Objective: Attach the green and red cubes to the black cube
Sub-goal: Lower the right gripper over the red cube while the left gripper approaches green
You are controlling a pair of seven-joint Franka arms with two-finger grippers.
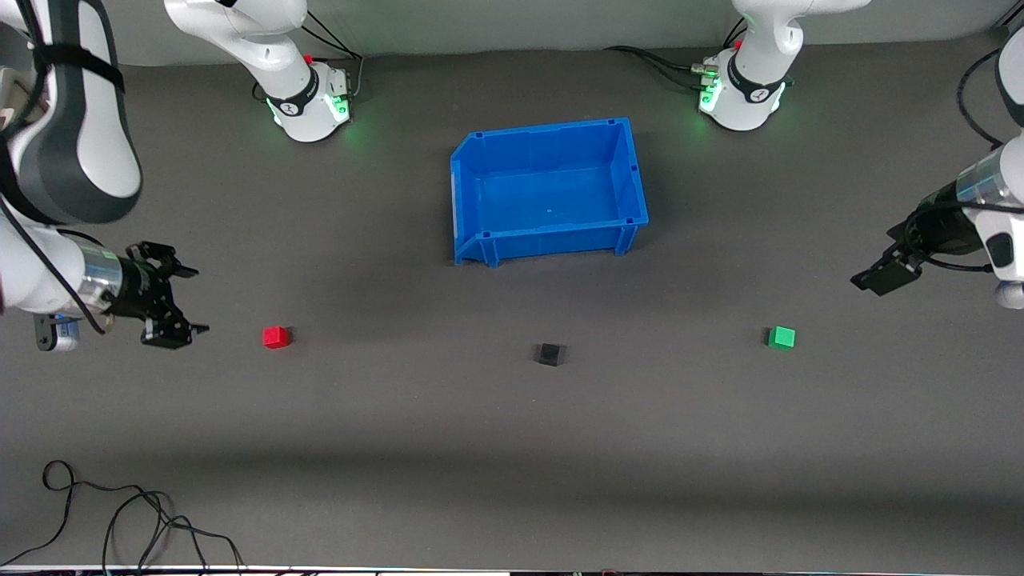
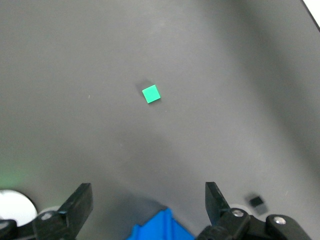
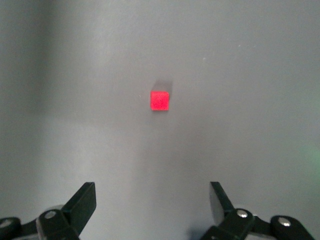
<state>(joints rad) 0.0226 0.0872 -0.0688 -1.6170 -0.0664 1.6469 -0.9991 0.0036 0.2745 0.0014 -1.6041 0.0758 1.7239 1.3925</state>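
Note:
Three tiny cubes lie in a row on the grey mat. The red cube [image 1: 276,337] [image 3: 160,100] is toward the right arm's end, the black cube [image 1: 550,354] [image 2: 256,201] in the middle, and the green cube [image 1: 782,337] [image 2: 151,93] toward the left arm's end. My right gripper [image 1: 194,300] [image 3: 152,192] hangs open over the mat beside the red cube, nothing between its fingers. Above the mat at the left arm's end, my left gripper [image 1: 868,280] [image 2: 148,192] is open and empty, apart from the green cube.
A blue bin [image 1: 552,240] [image 2: 160,227] stands farther from the front camera than the black cube, between the two arm bases. Loose black cables [image 1: 120,520] lie at the table's near edge toward the right arm's end.

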